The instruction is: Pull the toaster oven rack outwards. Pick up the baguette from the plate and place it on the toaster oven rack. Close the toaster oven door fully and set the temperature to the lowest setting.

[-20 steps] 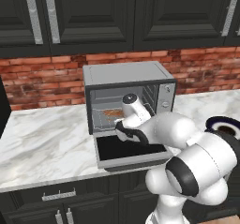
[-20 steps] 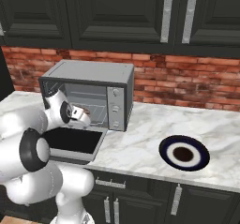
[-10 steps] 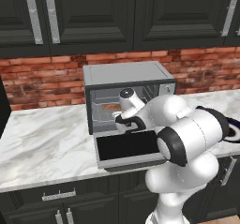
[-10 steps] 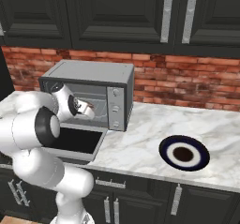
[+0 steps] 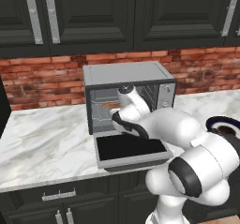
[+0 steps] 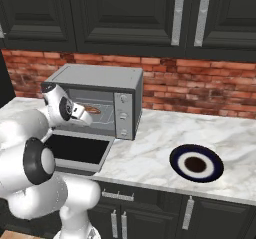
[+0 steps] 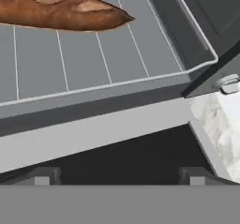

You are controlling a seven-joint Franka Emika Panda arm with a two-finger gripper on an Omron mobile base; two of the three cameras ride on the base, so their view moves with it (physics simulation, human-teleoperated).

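Toaster oven (image 5: 129, 75) sits on the marble counter (image 5: 42, 143) against the brick wall (image 5: 37, 80), door (image 5: 131, 149) dropped down flat and fully open toward the robot. Baguette (image 7: 61, 10) lies on the wire rack (image 7: 93, 59) inside the oven; in the hand view it rests across the far part of the rack, one pointed end toward the right, touching the wires. Baguette also visible as an orange-brown shape in the cavity in the right base view (image 6: 92, 110). Gripper (image 7: 117, 174) hangs just in front of the rack's front edge, above the open door, fingers spread wide and empty, nothing between them. Finger tips show at lower left and lower right of the hand view, apart from rack and bread. In the left base view the arm's wrist blocks the mouth of the oven, so the fingers themselves can't be made out there. Knob panel (image 6: 123, 115) on the oven's right side, three round knobs stacked. Plate (image 6: 196, 163) sits bare on the counter, well apart to the right of the oven. Dark cabinets (image 6: 125, 13) above.
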